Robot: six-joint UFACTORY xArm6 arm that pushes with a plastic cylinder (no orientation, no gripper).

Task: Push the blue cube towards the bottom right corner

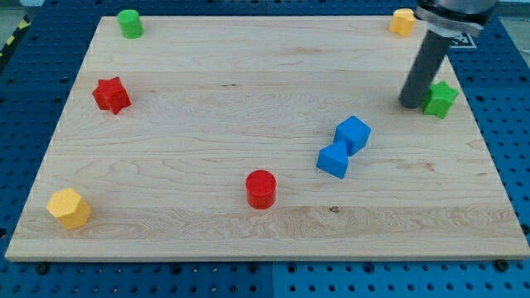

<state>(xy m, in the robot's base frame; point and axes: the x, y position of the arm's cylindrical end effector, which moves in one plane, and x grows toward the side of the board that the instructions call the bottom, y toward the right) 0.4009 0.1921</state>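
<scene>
A blue cube point(354, 133) lies right of the board's middle. A second blue block point(334, 159), triangular in shape, touches it at the lower left. My tip point(410, 104) rests on the board up and to the right of the blue cube, well apart from it. It stands just left of a green star-shaped block point(441, 98), close to it or touching.
A red cylinder point(261, 189) stands below the middle. A red star block point(111, 94) is at the left, a yellow hexagonal block point(69, 207) at the lower left, a green cylinder point(129, 23) at the upper left, a yellow block point(402, 21) at the upper right. The wooden board point(207, 99) lies on blue pegboard.
</scene>
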